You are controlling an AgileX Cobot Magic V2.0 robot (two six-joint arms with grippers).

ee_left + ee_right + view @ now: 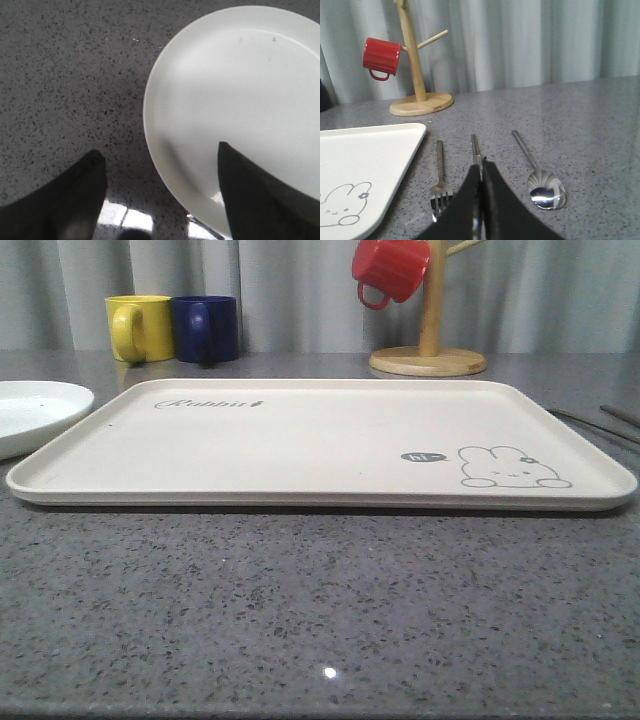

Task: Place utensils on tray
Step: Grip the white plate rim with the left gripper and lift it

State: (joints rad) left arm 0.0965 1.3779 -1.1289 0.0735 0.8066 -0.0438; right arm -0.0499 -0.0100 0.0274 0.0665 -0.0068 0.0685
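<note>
Your right gripper (482,200) was pinched nearly closed around the chopsticks (476,147), which lay on the grey surface (300,610) between fork (440,187) and spoon (545,190) — all just beside the tray (300,440), none on it. Your left gripper (160,195) was spread wide, holding nothing, over the edge of the white plate (240,90). Behind the tray: yellow mug (138,327), blue mug (205,328) and a wooden mug tree (430,340) with a red mug (390,270) — nothing blocked the tray.

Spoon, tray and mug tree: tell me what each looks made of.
Spoon: polished metal, likely steel; its bowl gives mirror-like reflections.
Tray: probably matte cream plastic or melamine, with an even moulded rim and printed rabbit.
Mug tree: light wood, by its pale tan colour.
</note>
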